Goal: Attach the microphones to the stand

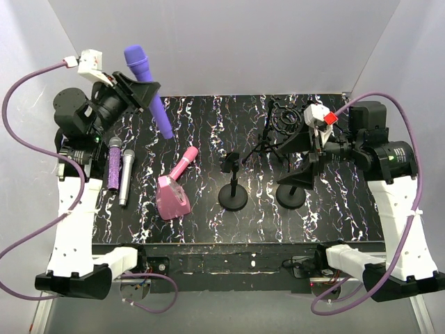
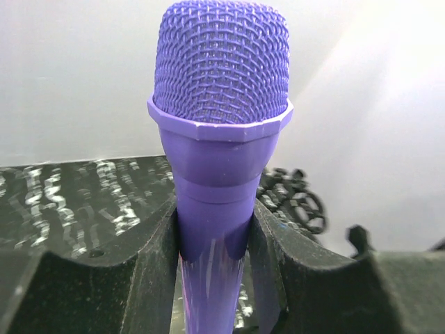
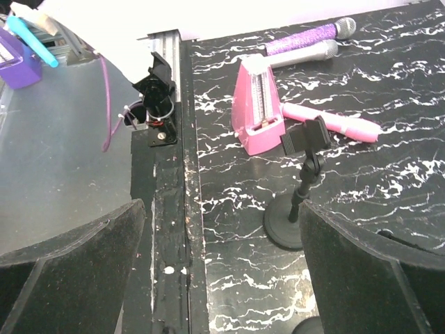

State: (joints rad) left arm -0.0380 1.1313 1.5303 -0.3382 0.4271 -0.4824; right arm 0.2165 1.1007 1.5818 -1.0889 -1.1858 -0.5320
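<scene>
**Purple mic aloft, stand waiting**

Clock directions are taken from the top view, with 12 at the far edge.

The left gripper (image 1: pixel 135 89) is clamped on the purple mic (image 1: pixel 161 115) just below its mesh head and holds it up in the air at about 10 o'clock, with the handle slanting down toward the middle. The right gripper (image 1: pixel 300 158) hangs at 3 o'clock with its jaws wide and nothing between them.

I judge this to be the carry step: one mic is picked and none is mounted yet. The nearest stand (image 1: pixel 233 198) is close to centre, toward 5 o'clock, and its clip (image 1: pixel 231 161) is bare. A second stand (image 1: pixel 291 195) sits at 4 o'clock, under the right gripper. The next move probably calls for swinging the mic across, lining its handle up with the clip and pressing it in. The right arm may need to steady the base.

The pink mic (image 1: pixel 183 165) lies at 9 o'clock, beside a pink block (image 1: pixel 172 200). The glitter mic (image 1: pixel 112 165) and the silver mic (image 1: pixel 126 179) lie side by side further left.

The slab (image 1: pixel 208 125) is black with white veining and glossy. Plain pale walls (image 1: pixel 229 42) close in the far side and both flanks.
</scene>
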